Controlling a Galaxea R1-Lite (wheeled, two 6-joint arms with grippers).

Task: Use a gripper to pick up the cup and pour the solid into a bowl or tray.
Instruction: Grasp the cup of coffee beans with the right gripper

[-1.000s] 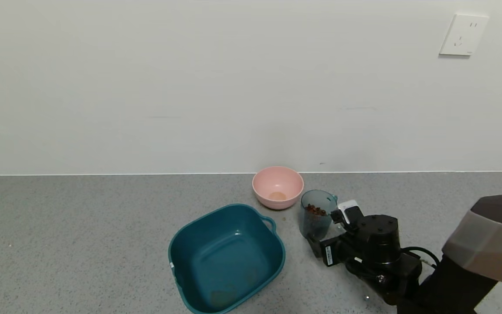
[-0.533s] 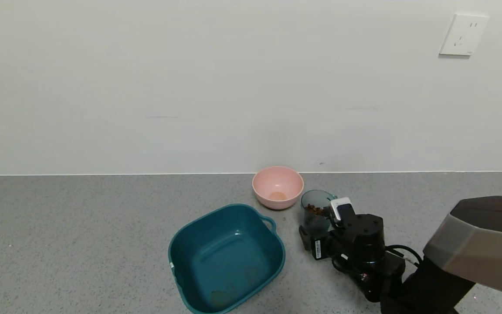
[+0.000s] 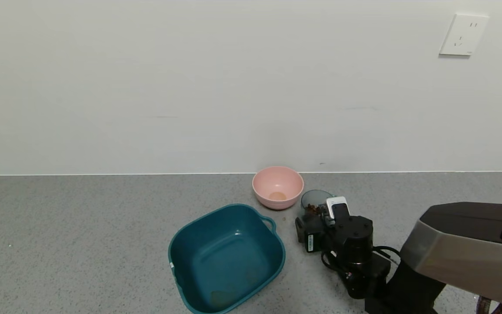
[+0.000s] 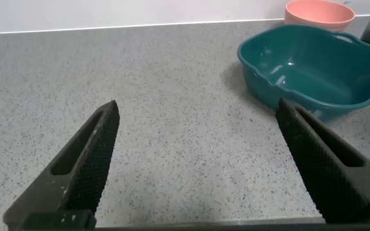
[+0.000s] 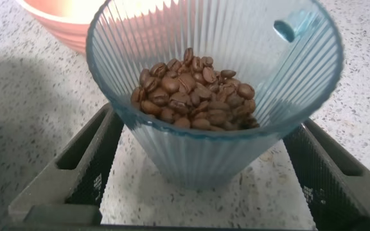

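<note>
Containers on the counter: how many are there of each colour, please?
Teal: 1, the tub
Pink: 1, the bowl
Blue-grey: 1, the cup, holding beans, between the open right gripper's fingers
Total: 3

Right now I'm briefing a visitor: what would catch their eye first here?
The ribbed cup heaped with coffee beans, standing between the open fingers of the right gripper. Beside it sit the teal tub and, behind, a pink bowl.

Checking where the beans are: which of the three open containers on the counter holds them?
The ribbed blue-grey cup, standing between the right gripper fingers, holds the coffee beans. The teal tub and pink bowl hold no beans.
</note>
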